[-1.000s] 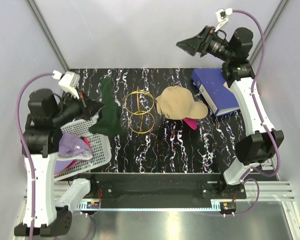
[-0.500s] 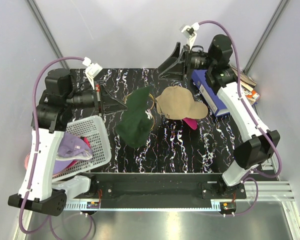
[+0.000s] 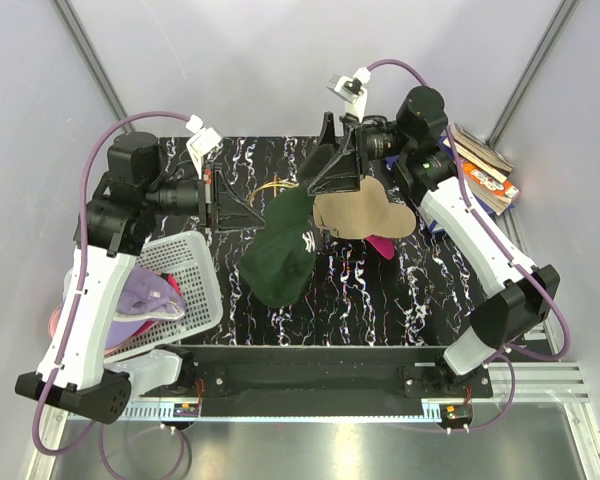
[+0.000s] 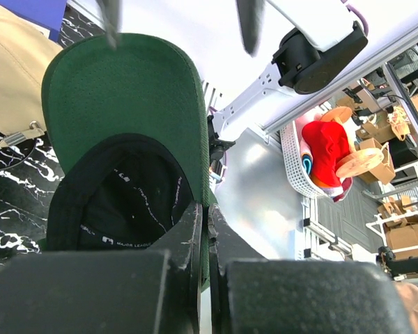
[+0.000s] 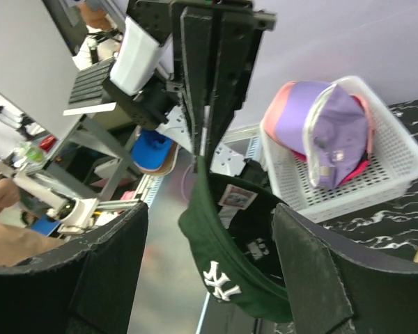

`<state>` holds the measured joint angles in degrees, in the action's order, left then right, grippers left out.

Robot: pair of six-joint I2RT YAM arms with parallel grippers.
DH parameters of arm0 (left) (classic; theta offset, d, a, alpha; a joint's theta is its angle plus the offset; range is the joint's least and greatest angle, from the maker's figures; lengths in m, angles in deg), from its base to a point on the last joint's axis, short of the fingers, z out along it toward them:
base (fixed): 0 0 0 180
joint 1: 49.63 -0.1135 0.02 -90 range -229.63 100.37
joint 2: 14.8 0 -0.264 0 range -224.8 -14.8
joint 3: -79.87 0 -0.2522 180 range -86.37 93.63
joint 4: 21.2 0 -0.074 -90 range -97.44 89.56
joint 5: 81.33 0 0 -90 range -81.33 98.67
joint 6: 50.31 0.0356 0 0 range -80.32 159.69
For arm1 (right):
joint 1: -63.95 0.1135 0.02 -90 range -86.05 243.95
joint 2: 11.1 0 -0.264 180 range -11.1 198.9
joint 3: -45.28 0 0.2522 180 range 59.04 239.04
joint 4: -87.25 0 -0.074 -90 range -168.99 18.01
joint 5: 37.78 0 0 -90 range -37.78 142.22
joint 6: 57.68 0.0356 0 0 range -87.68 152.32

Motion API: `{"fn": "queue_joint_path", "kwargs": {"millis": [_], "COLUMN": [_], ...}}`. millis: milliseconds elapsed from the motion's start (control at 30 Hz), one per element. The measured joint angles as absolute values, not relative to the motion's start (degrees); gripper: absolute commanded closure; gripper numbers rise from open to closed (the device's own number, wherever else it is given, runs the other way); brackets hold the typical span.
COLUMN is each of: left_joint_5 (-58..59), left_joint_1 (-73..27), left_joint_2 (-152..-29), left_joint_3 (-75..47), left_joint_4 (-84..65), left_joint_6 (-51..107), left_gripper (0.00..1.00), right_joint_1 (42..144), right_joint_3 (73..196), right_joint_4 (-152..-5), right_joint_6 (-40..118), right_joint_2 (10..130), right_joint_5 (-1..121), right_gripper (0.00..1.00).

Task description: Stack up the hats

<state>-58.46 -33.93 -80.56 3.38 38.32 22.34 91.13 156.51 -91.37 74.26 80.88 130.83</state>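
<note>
The left gripper [image 4: 203,223], clamped on the dark green fabric baseball cap's [image 3: 280,260] rim, is dangling it over the black marbled table [image 3: 420,300] just beside the tan fabric cap [image 3: 365,210], while the wide-open, empty right gripper [image 3: 330,178] is hovering at its brim, seemingly needing to close there next.

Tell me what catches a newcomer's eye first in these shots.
A dark green cap with a white emblem hangs over mid-table, pinched at its edge in the left gripper, the right gripper open close beside it. Just right of it a tan cap lies on a magenta cap; a lavender cap sits in the white basket at far left.
</note>
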Motion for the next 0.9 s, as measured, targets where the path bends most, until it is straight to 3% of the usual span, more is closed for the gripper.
{"fn": "queue_joint_path", "kwargs": {"millis": [100, 267, 567, 633, 667, 733, 767, 867, 900], "left_joint_5": [-58.64, -59.18, -59.73, -59.75, -59.77, -60.10, -60.15, -59.16, -58.35], "left_joint_1": [-33.82, -33.69, -33.55, -33.55, -33.55, -33.53, -33.53, -33.53, -33.55], "left_joint_2": [-81.76, -83.90, -85.56, -86.26, -86.57, -86.90, -87.01, -87.31, -87.60], "left_joint_3": [4.43, 6.90, 8.32, 9.22, 9.44, 9.68, 9.70, 9.70, 9.90], "left_joint_4": [38.30, 38.32, 38.34, 38.34, 38.19, 38.30, 38.38, 38.10, 37.31], "left_joint_6": [22.43, 23.00, 24.48, 24.70, 24.75, 24.61, 24.59, 24.81, 24.86], "left_gripper": [1.00, 1.00, 1.00, 1.00, 1.00, 0.97, 0.84, 0.26, 0.19], "right_joint_1": [92.00, 92.63, 93.57, 93.57, 93.57, 93.53, 93.51, 93.44, 93.46], "right_joint_3": [155.88, 154.17, 152.51, 151.94, 151.70, 151.40, 151.22, 150.70, 150.52], "right_joint_4": [-91.90, -92.00, -90.32, -89.60, -89.32, -88.73, -88.51, -87.59, -87.07], "right_joint_6": [75.76, 76.88, 77.18, 77.18, 77.14, 76.90, 76.88, 76.92, 76.90], "right_joint_2": [80.53, 79.38, 79.24, 79.24, 79.24, 79.24, 79.24, 79.05, 78.96], "right_joint_5": [132.10, 133.28, 134.67, 134.92, 134.98, 134.61, 134.43, 133.25, 132.58], "right_gripper": [0.26, 0.44, 0.66, 0.93, 1.00, 1.00, 1.00, 1.00, 1.00]}}
